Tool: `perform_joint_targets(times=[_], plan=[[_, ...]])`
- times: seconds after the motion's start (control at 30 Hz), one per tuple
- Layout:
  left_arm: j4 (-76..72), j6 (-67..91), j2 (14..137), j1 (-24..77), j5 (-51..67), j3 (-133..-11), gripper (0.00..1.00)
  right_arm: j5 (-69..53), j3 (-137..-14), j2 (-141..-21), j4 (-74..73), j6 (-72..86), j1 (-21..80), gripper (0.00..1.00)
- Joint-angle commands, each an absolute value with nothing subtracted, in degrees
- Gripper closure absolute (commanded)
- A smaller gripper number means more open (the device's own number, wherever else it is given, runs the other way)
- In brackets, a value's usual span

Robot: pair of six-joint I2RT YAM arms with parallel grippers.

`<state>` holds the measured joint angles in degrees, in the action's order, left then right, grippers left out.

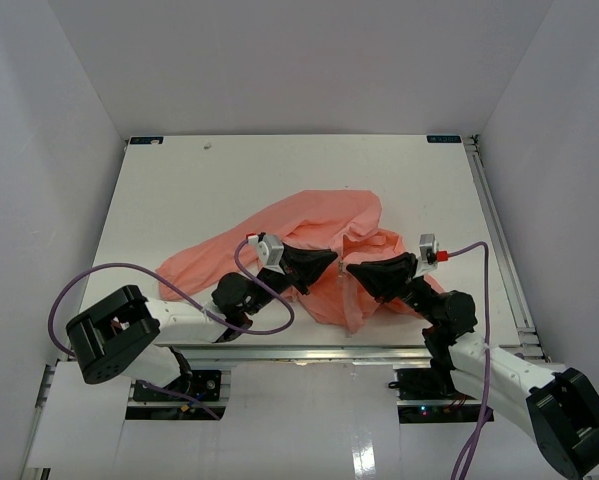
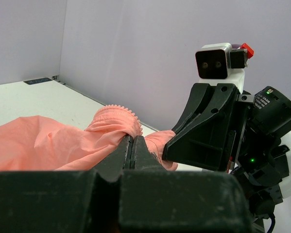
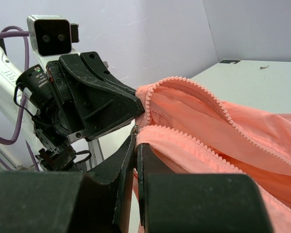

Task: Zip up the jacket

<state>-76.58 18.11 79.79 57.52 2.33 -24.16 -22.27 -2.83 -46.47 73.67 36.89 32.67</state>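
Jacket point(image 1: 314, 225) edges toward the table's point(image 1: 229, 180) 5 o'clock sit clamped in left gripper point(image 1: 331, 260) and right gripper point(image 1: 352, 268); next, mating the zipper point(image 3: 203, 91) ends probably needs fine alignment.

Your left gripper point(image 1: 329, 262) sits over the near middle of the jacket point(image 1: 314, 220), its jaws pressed together on a fold of the fabric. Your right gripper point(image 1: 353, 268) faces it almost tip to tip over the same part of the jacket, jaws closed on the toothed zipper edge. Your left arm point(image 1: 194, 315) reaches in low from the jacket's near-left side and your right arm point(image 1: 479, 350) from its near-right. Both wrists are angled inward toward each other.
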Motion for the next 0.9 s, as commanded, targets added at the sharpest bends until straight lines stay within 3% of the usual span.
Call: perform_joint_targets(times=[0.0,0.87], plan=[[-104.33,18.17,78.13,57.83,2.41,-24.49,1.00,-22.47,3.94,-47.25,78.69,36.46,32.90,0.92],[-104.33,17.31,77.33,57.92,2.72,-23.83,1.00,-22.32,4.85,-46.13,78.84,36.74,32.87,0.92]])
